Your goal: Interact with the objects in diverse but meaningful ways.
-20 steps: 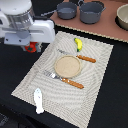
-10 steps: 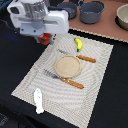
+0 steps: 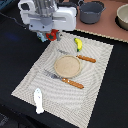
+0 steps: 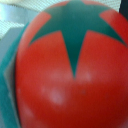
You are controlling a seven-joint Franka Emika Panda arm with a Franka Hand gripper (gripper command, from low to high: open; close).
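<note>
Your gripper (image 3: 50, 35) hangs over the far corner of the placemat (image 3: 95, 75), and the red tomato (image 4: 70, 75) sits right at the jaws: in the wrist view it fills nearly the whole picture, green star calyx (image 4: 75, 35) facing the camera. In the exterior view part of the tomato shows under the hand. The jaws are already closed on the tomato.

Treat the tomato as a light, hard toy with a smooth, glossy skin. It looks stiff and not fragile, so moderate pressure should not mark it. The risk is slip: a round, slick body tends to squirt out if pinched above or below its widest part. The best hold is across the middle, at the broadest girth, with the jaws level on both sides.

Away from the jaws, the yellow banana (image 3: 78, 44) lies near, on the same end of the placemat. The round wooden plate (image 3: 67, 66) sits further off, flanked by a fork (image 3: 65, 79) and a knife (image 3: 80, 57). The small white elongated piece (image 3: 38, 99) lies well apart, at the opposite corner. The dark grey two-handled pot (image 3: 92, 11) stands beyond the placemat on the desk (image 3: 115, 115).
</note>
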